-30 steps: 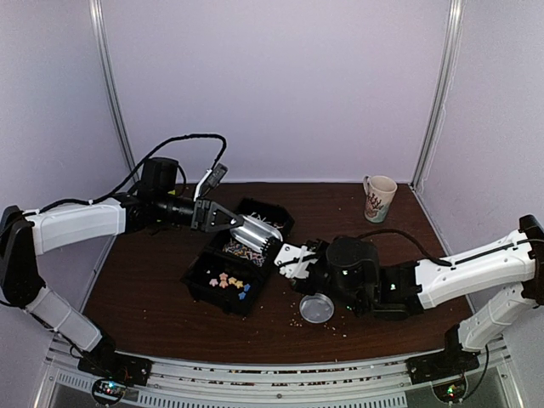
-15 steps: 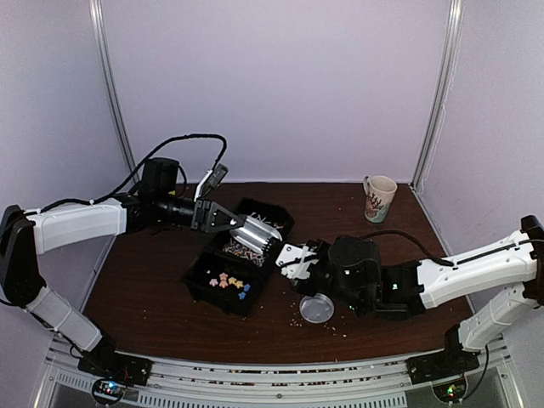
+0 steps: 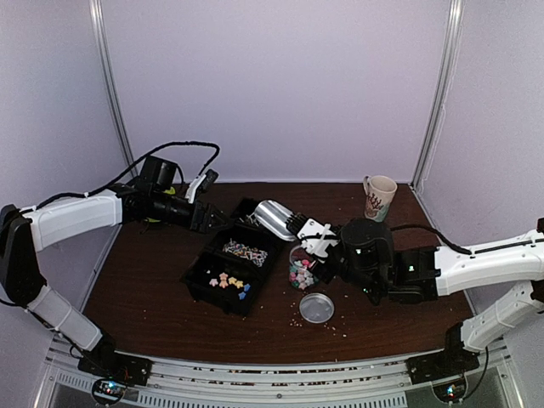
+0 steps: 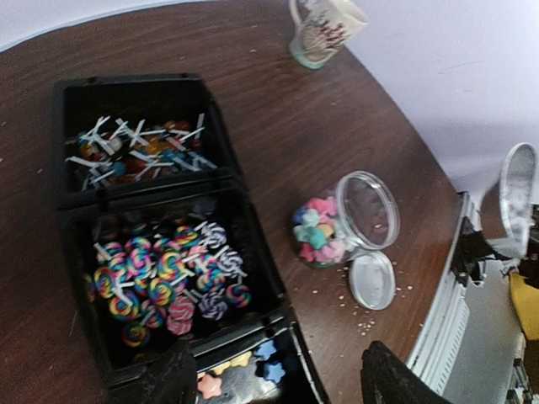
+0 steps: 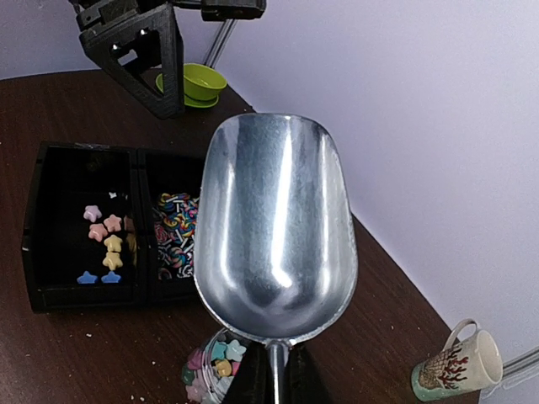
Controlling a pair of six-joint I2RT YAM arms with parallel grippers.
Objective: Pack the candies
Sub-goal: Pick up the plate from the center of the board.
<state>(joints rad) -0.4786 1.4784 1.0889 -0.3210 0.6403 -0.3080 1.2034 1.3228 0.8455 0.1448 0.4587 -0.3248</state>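
Observation:
My right gripper is shut on the handle of a metal scoop, which is empty and held up over the black tray's far end. Under it a clear jar lies on the table with star candies inside. The jar's lid lies flat beside it. The three-part black tray holds more star candies, swirl lollipops and stick sweets. My left gripper is open and empty, to the left of the tray.
A patterned mug stands at the back right. A green bowl sits behind the left gripper. Pale crumbs are scattered around the lid. The table's near edge and rail run just beyond the lid.
My left gripper opened, let go of the scoop and drew back to the left. The right gripper now carries the scoop, higher and further right, and the jar is uncovered.

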